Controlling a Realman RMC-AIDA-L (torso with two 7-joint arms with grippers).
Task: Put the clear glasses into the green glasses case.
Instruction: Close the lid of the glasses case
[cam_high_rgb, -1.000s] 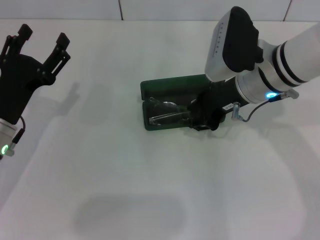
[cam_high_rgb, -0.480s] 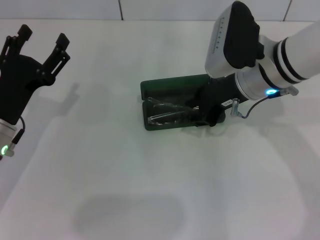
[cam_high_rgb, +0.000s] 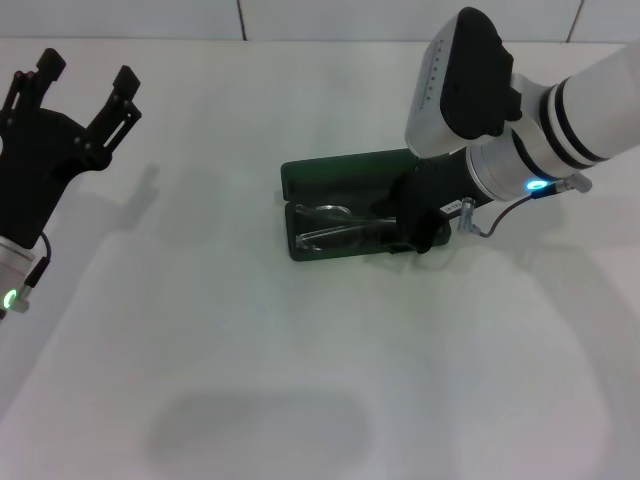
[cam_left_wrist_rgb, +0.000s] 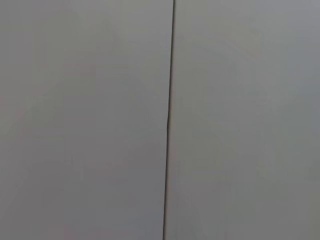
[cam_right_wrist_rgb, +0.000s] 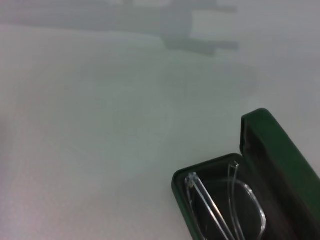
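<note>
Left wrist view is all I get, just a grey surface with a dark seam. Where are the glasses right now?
Observer: The clear glasses lie inside the open green glasses case.
Operator: Which arm is working there?
Observer: The right end effector is down at the case's right end; its fingers are hidden.
Operator: And my left arm?
Observer: The left end effector is raised at the far left, open, holding nothing.
</note>
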